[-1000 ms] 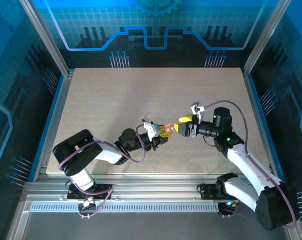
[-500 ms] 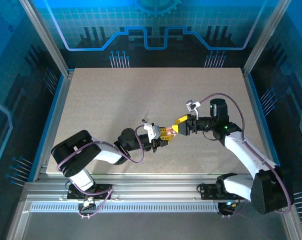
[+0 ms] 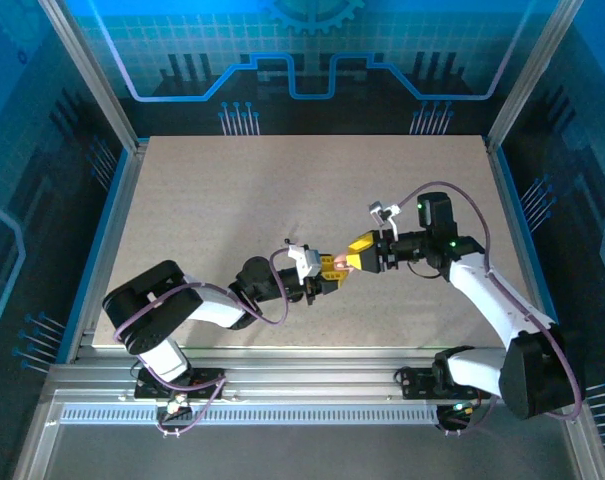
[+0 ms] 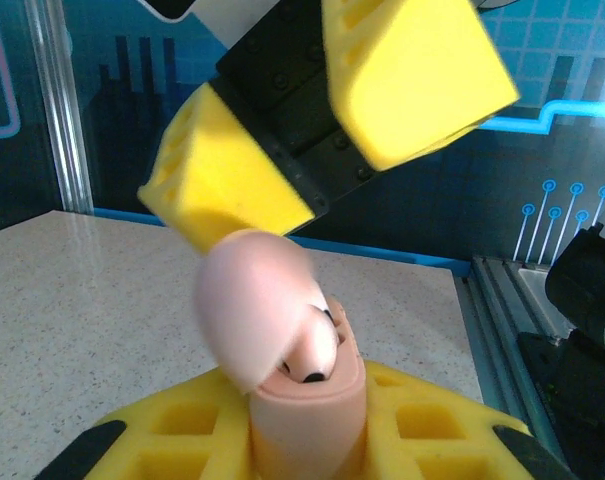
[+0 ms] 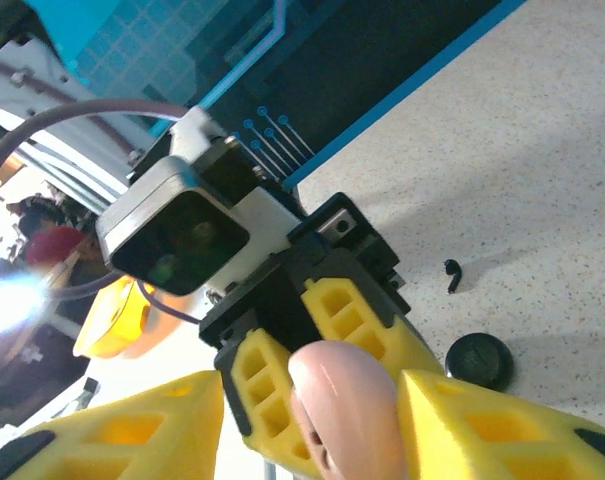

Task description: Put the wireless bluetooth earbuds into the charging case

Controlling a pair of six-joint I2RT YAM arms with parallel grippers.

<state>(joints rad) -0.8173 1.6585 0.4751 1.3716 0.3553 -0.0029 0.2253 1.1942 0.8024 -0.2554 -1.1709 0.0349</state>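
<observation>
My left gripper (image 3: pixel 325 270) is shut on the pink charging case (image 4: pixel 307 425), held off the table at mid-table. The case's lid (image 4: pixel 250 300) stands open. A pale pinkish earbud (image 4: pixel 317 345) sits in the case's well. My right gripper (image 3: pixel 353 254) meets the case from the right, jaws open and straddling the lid (image 5: pixel 344 395). One yellow finger (image 4: pixel 222 195) touches the lid's top; on the other side a gap is left. A tiny black hook-shaped piece lies on the table beyond.
A round black disc (image 5: pixel 478 360) lies on the table next to the black hook-shaped piece. The left wrist's camera housing (image 5: pixel 177 235) is close in front of my right gripper. Blue-lit walls and a metal frame (image 3: pixel 112 120) enclose the tabletop (image 3: pixel 232 190).
My right gripper has moved left onto the held case and its jaws have narrowed around the lid. The left arm has stayed where it was, still gripping the case.
</observation>
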